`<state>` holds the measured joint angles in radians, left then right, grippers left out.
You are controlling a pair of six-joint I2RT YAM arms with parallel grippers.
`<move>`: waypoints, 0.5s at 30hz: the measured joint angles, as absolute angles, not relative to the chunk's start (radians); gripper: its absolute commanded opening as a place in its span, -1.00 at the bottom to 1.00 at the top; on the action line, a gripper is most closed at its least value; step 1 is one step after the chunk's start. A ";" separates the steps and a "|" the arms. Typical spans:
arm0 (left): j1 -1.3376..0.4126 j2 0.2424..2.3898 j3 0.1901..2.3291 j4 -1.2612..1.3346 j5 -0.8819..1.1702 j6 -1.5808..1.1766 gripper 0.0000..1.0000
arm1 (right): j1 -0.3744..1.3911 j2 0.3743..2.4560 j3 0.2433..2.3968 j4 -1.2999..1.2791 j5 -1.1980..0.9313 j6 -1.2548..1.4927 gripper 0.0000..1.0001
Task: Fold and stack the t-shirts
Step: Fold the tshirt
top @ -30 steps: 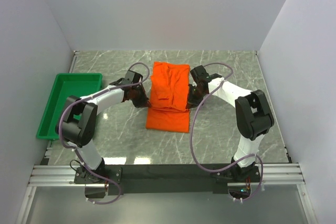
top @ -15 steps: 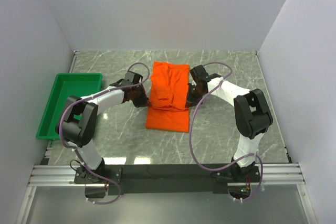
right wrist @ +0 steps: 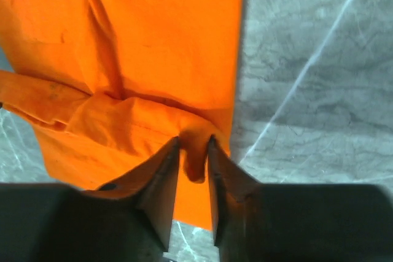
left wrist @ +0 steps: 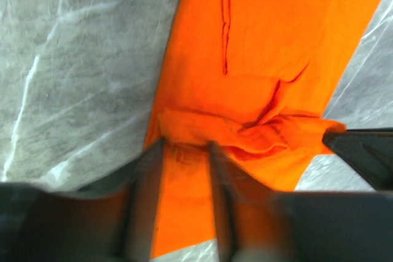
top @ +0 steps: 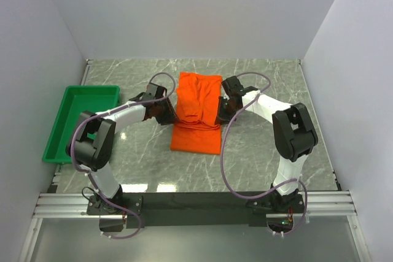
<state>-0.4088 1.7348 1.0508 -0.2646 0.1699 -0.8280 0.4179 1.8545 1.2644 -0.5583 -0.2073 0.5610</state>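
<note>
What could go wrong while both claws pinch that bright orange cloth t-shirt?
The right gripper pinches only a small nub at the edge of the bright orange cloth t-shirt, so it might slip free. The cloth between it and the left gripper is bunched and wrinkled, so the fold could land crooked if the arms move unevenly.

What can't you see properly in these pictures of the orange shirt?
- Top view: the tips of the left gripper and right gripper are hidden under their own wrists, beside the t-shirt.
- Left wrist view: the fingers are blurred, so their grip is unclear.
- Both wrist views: the shirt is cut off by the picture edges.
- Top view: the left arm covers part of the green tray.
</note>
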 measured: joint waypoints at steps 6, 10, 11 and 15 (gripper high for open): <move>-0.406 1.684 1.034 -0.249 0.167 -0.834 0.64 | 0.418 1.785 1.237 -0.497 -0.205 0.541 -0.06; -0.411 1.548 0.992 -0.259 0.152 -0.841 0.72 | 0.418 1.643 1.187 -0.439 -0.226 0.520 -0.10; -0.418 1.512 0.984 -0.260 0.145 -0.844 0.64 | 0.421 1.610 1.177 -0.419 -0.234 0.513 -0.10; -0.482 1.370 0.930 -0.251 0.106 -0.861 0.02 | 0.450 1.539 1.129 -0.339 -0.274 0.487 -0.18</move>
<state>-0.4824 1.3705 0.9302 -0.2508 0.1062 -0.8608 0.4496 1.5391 1.1290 -0.3386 -0.2737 0.4870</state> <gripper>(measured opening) 0.639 0.431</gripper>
